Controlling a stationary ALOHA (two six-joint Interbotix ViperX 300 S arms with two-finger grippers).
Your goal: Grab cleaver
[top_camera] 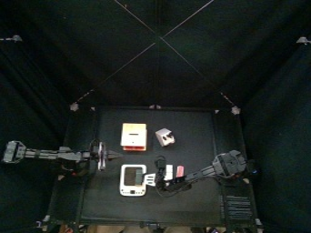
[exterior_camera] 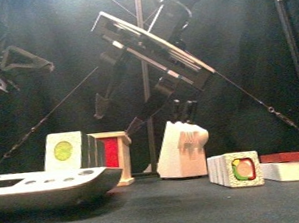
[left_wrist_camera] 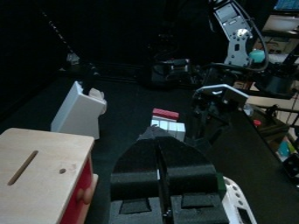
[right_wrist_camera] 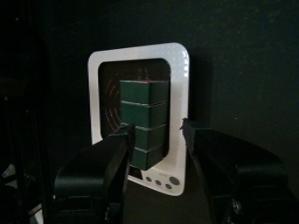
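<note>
step: approach, nothing grasped | knife block: small pale whitish-grey block stands on the table (top_camera: 195, 123), beside the wooden box | right gripper (top_camera: 174, 179): wide open, empty, above the white device with screen (right_wrist_camera: 142, 118) | left gripper (left_wrist_camera: 165, 172): closed, empty | next: the right gripper must move to the cleaver.

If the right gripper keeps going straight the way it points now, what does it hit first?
Most likely the green block lying on the white handheld device. In the right wrist view it sits straight ahead between the open right gripper fingers. Depth is hard to judge, and this is not the cleaver.
</note>
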